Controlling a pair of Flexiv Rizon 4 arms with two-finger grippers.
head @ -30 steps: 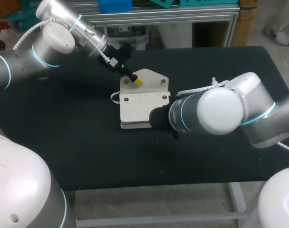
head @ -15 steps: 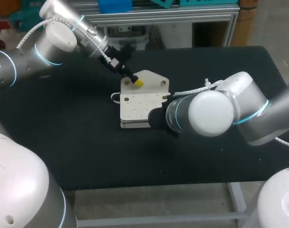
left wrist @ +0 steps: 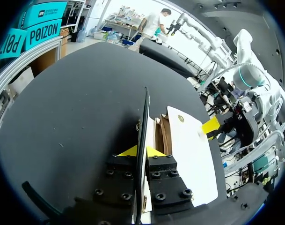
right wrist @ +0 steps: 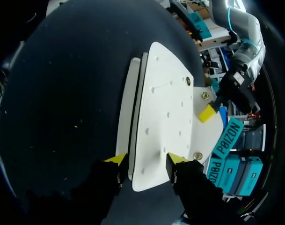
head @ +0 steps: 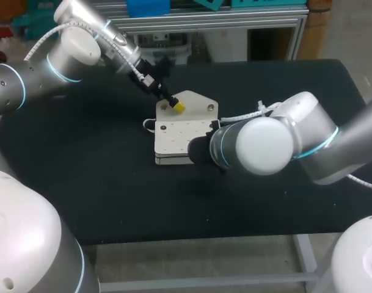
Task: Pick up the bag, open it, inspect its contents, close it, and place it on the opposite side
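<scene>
1. And the right arm had moved: its big pale elbow slid a little toward the left of the head view and covered more of the bag's right edge. The left arm barely shifted in the upper left, and the bag stayed exactly where it was.
2. The black table carried the bag just above the centre of the frame. It was a flat cream-white pouch lying on its side.
3. Its flap was lifted toward the top of the frame. In the left wrist view the mouth gaped, and a brownish lining showed inside.
4. The left gripper was pinched tight on the flap's thin edge, one yellow tip on either side.
5. The right gripper was clamped across the bag's near end, with a finger pressed on each face.
6. The count: one bag, two arms, two grippers, four small round studs on the bag, and one white loop at its left side.
</scene>
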